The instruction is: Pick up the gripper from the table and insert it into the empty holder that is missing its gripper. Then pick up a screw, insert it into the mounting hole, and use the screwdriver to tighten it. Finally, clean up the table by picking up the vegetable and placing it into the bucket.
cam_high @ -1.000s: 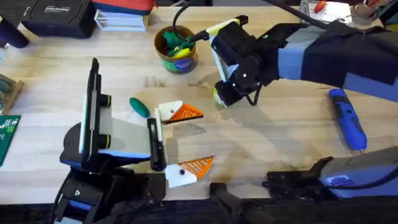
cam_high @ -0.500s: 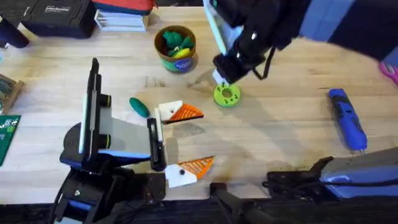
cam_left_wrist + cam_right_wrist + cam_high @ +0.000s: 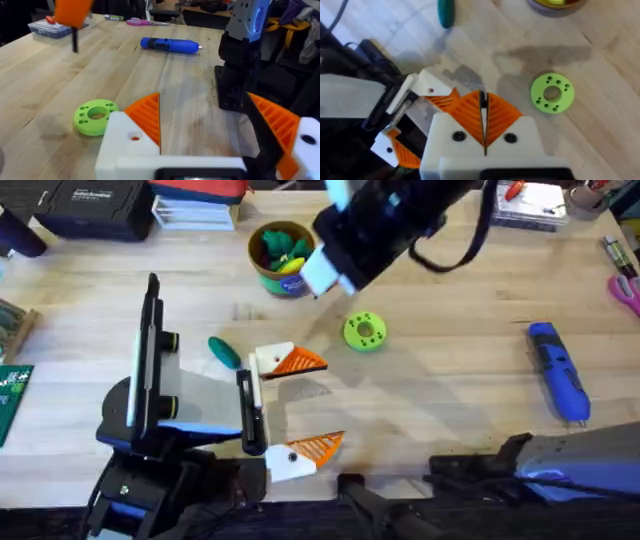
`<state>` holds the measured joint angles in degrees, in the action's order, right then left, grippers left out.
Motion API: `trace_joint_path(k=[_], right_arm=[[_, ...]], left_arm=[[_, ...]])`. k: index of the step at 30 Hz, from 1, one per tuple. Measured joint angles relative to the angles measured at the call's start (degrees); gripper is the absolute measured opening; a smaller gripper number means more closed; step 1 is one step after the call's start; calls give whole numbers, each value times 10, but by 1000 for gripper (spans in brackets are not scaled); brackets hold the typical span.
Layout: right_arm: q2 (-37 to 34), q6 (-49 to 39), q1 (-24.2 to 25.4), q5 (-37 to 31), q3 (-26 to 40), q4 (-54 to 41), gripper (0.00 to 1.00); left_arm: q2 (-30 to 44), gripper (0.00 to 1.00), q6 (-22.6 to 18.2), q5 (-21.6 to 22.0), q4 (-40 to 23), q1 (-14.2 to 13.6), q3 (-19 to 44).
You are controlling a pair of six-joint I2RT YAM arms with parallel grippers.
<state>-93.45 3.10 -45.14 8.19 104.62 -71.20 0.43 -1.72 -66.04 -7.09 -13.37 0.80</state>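
My right gripper (image 3: 325, 276) hangs high over the table between the bucket (image 3: 283, 258) and the green disc (image 3: 364, 332). Its orange pads are shut on a thin dark screw (image 3: 75, 42). My left gripper (image 3: 300, 405) rests on the table, open wide. Each of its white holders (image 3: 125, 147) carries an orange ribbed gripper piece (image 3: 147, 115), and a mounting hole (image 3: 134, 136) shows in one holder. The dark green vegetable (image 3: 224, 352) lies on the table beside the left arm's far finger. The blue screwdriver (image 3: 558, 370) lies at the right.
Pink scissors (image 3: 626, 288) lie at the right edge. Black cases and a box of small parts (image 3: 530, 202) line the far side. A green circuit board (image 3: 12, 395) sits at the left edge. The right arm's base (image 3: 240, 60) stands near the front edge.
The right gripper has risen from the green disc and swung left toward the bucket, leaving the disc uncovered. The left arm has not moved.
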Motion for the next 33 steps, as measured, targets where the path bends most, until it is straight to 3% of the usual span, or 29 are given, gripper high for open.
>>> trace_joint_path(k=[9, 23, 33], right_arm=[[0, -4, -92, 7, 0, 7, 8], [-50, -6, -137, 7, 0, 4, 8], [-52, -6, -140, -3, 0, 4, 8]], left_arm=[[0, 986, 0, 0, 0, 0, 0], [0, 985, 0, 0, 0, 0, 0], [0, 985, 0, -1, 0, 0, 0]])
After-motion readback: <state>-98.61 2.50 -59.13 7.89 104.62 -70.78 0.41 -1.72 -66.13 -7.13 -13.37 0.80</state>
